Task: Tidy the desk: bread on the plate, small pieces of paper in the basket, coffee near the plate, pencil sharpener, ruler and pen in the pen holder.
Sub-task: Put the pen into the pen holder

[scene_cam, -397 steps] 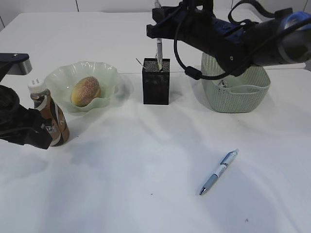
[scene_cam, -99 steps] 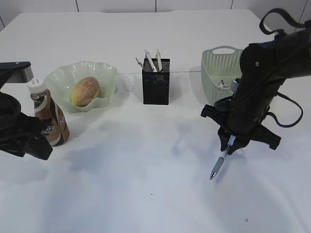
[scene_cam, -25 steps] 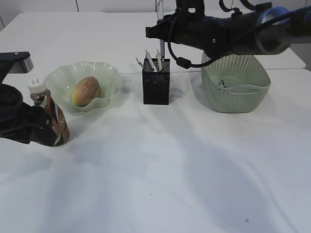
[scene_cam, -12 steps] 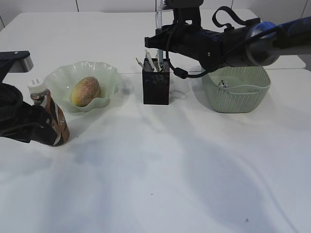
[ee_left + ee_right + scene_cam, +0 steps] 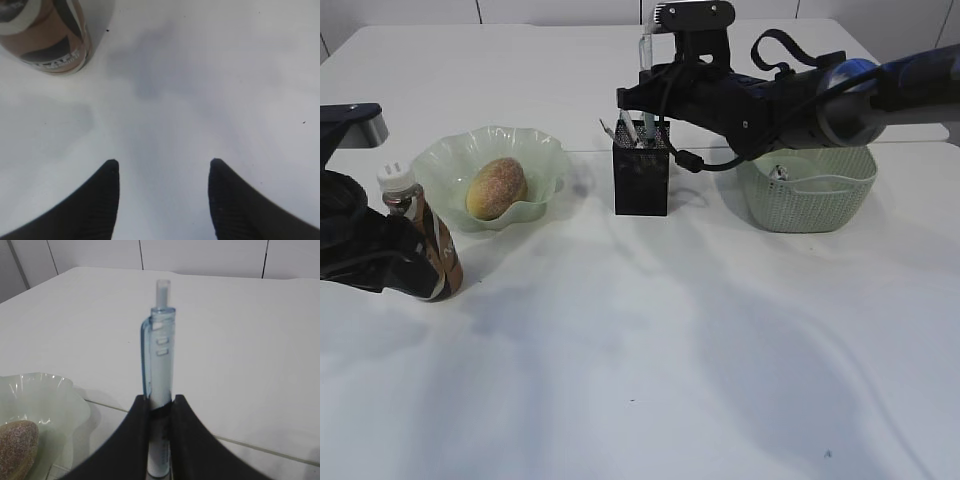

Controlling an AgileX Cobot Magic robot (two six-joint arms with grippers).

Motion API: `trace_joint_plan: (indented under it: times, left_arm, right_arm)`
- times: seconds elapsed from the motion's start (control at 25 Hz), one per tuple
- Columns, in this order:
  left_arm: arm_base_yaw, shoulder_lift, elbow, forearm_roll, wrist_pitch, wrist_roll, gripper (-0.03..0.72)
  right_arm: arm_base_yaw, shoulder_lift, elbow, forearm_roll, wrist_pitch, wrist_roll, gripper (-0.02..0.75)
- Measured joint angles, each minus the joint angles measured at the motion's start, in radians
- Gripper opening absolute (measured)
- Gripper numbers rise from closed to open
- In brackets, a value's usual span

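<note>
My right gripper (image 5: 160, 397) is shut on a clear blue pen (image 5: 161, 355) and holds it upright. The pen (image 5: 645, 48) hangs over the black mesh pen holder (image 5: 641, 185), its lower end at the holder's mouth. Slim pale pieces (image 5: 624, 125) stick out of the holder; I cannot tell which is the ruler. The pencil sharpener is hidden. The bread (image 5: 497, 187) lies in the green glass plate (image 5: 442, 158). The coffee (image 5: 432, 250) stands left of the plate. My left gripper (image 5: 164, 164) is open and empty, with the coffee (image 5: 47, 37) ahead to its left.
The sage-green basket (image 5: 810, 200) stands right of the pen holder, under my right arm, with a small pale scrap (image 5: 778, 172) inside. The white desk (image 5: 650, 340) stretches out in front of these things.
My right arm has come down and a little left, lowering the pen towards the pen holder's mouth. The left arm and the coffee have not moved.
</note>
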Motion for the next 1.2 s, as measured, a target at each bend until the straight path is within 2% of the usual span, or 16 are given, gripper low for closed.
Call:
trace_joint_plan:
  times: [0.24,0.36,0.48,0.52,0.6,0.68,0.84,1.04,1.2]
  left_arm:
    - [0.000,0.000,0.000,0.000,-0.007,0.000,0.400]
    - [0.000,0.000,0.000,0.000,-0.007,0.000,0.400]
    - [0.000,0.000,0.000,0.000,-0.011,0.000,0.400]
    - [0.000,0.000,0.000,0.000,-0.012,0.000,0.400]
    - [0.000,0.000,0.000,0.000,-0.013,0.000,0.400]
    - [0.000,0.000,0.000,0.000,-0.013,0.000,0.400]
    - [0.000,0.000,0.000,0.000,-0.013,0.000,0.400]
    - [0.000,0.000,0.000,0.002,-0.013,0.000,0.400]
    - [0.000,0.000,0.000,0.004,-0.013,0.000,0.400]
  right_arm:
    - [0.000,0.013,0.000,-0.002,0.000,0.001,0.093]
    - [0.000,0.020,0.000,-0.014,0.004,0.001,0.144]
    - [0.000,0.020,0.000,-0.014,0.004,0.001,0.144]
    - [0.000,0.020,0.000,-0.022,0.004,0.001,0.323]
    - [0.000,0.020,0.000,-0.032,0.004,0.001,0.386]
    - [0.000,0.020,0.000,-0.038,0.004,0.001,0.417]
    - [0.000,0.020,0.000,-0.039,0.007,0.001,0.429]
    - [0.000,-0.035,0.000,-0.040,0.160,0.001,0.428]
    - [0.000,-0.147,0.000,-0.042,0.401,0.001,0.428]
